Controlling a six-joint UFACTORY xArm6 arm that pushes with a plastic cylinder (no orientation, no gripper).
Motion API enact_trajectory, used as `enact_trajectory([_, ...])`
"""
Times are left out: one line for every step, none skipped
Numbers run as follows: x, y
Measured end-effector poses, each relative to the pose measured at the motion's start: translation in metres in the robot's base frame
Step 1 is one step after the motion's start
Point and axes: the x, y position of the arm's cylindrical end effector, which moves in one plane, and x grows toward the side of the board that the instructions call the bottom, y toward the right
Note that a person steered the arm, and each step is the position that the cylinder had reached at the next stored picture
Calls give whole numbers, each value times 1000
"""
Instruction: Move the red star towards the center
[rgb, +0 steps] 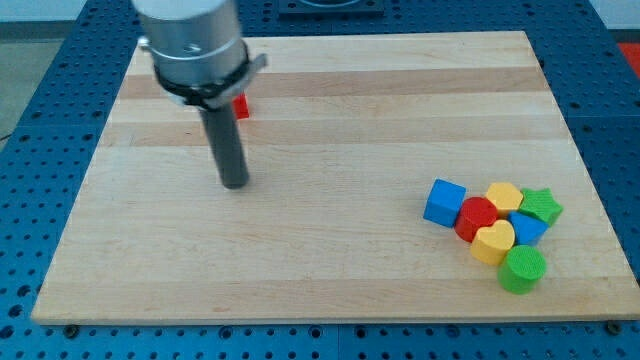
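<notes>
A small red block, likely the red star, sits near the view's top left and is mostly hidden behind the arm's grey head, so its shape cannot be made out. My tip rests on the wooden board below the red block, a short way toward the view's bottom, apart from it.
A cluster of blocks lies at the view's lower right: a blue cube, a red block, a yellow block, a green star, a blue block, a yellow heart and a green cylinder.
</notes>
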Motion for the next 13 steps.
enact_trajectory([-53,-39])
enact_trajectory([-135,-50])
enact_trajectory([-194,-39])
enact_trajectory([-193,-39])
enact_trajectory([-179,-28])
enact_trajectory([-144,12])
enact_trajectory([-96,65])
enact_trajectory([-50,121])
enact_trajectory([-6,159])
enact_trajectory([-21,163])
enact_trajectory([-95,136])
enact_trajectory([-161,93])
enact_trajectory([-209,45])
